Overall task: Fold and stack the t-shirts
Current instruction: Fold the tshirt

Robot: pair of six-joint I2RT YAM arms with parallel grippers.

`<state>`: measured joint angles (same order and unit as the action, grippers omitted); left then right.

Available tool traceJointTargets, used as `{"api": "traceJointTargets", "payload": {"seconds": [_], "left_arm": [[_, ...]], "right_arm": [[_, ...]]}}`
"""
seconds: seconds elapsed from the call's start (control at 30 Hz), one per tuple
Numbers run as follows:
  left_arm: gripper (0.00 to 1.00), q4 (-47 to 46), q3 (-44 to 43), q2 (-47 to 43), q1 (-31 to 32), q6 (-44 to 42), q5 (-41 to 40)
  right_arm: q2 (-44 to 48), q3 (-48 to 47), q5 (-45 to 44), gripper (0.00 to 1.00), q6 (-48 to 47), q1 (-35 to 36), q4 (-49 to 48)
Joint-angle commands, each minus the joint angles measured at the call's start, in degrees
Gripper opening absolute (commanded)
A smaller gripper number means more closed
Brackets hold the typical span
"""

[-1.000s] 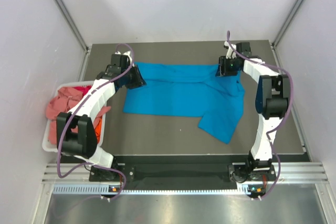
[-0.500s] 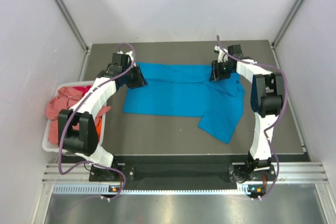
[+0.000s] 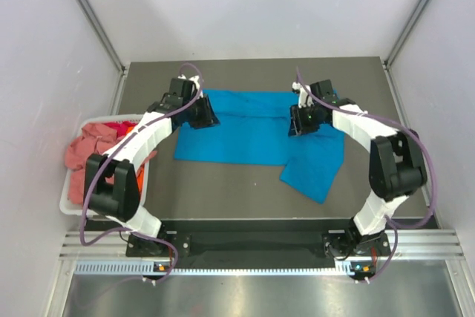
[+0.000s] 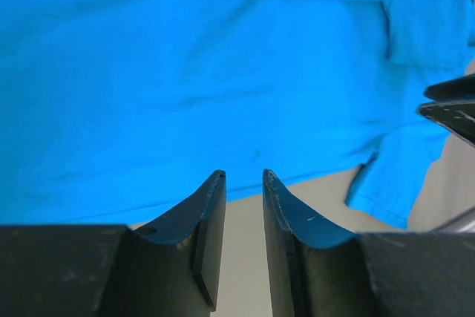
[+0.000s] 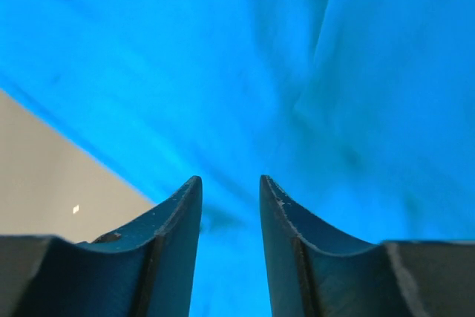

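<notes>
A turquoise-blue t-shirt [image 3: 249, 135] lies spread flat across the grey table [image 3: 223, 191], with one part reaching toward the near right. My left gripper [image 3: 208, 118] hovers at the shirt's far left corner. In the left wrist view its jaws [image 4: 243, 176] stand apart over bare table, just short of the cloth's edge [image 4: 223, 79]. My right gripper [image 3: 295, 125] is over the shirt's right part. It [image 5: 230, 181] is open, with blue cloth [image 5: 334, 94] beyond the tips and nothing between them. More t-shirts, pink [image 3: 83, 146], red [image 3: 111, 125] and orange [image 3: 138, 176], are piled in the basket.
A white slatted basket [image 3: 69, 202] stands at the table's left edge beside the left arm. Metal frame posts [image 3: 93, 12] rise at the back corners, with pale walls on both sides. The right gripper's dark fingers [image 4: 453, 108] show at the right edge of the left wrist view.
Both grippers have moved inward over the blue t-shirt: the left a little to the right, the right leftward and nearer. The right jaws have narrowed. The shirt lies as before.
</notes>
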<state>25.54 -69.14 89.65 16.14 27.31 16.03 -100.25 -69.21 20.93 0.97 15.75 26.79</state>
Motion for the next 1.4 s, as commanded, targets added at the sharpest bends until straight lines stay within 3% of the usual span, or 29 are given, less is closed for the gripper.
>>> {"api": "traceJointTargets", "payload": {"seconds": [0.0,0.2,0.37,0.57,0.87,1.37], "left_arm": [[0.32,-6.3,1.4,0.9,3.3,2.9,0.9],[0.3,-22.5,1.9,8.2,10.1,12.0,4.3],[0.29,-31.9,-2.8,16.7,16.6,15.5,1.6],[0.29,-43.3,-9.9,28.2,19.4,20.0,1.8],[0.29,-43.6,-18.1,38.5,20.9,19.6,1.5],[0.29,-41.9,-22.3,43.1,23.4,17.2,1.6]], "right_arm": [[7.9,1.1,-10.3,0.36,5.6,-0.5,-0.2],[8.4,-0.3,-19.9,0.34,14.4,-8.3,1.6],[3.3,-2.6,-19.4,0.33,15.6,-13.4,2.4],[0.1,-3.5,-18.3,0.32,15.3,-17.5,1.6],[-3.5,-4.2,-17.1,0.28,14.7,-18.2,0.6],[-4.9,-1.5,-18.6,0.25,14.6,-18.4,-1.7]]}}
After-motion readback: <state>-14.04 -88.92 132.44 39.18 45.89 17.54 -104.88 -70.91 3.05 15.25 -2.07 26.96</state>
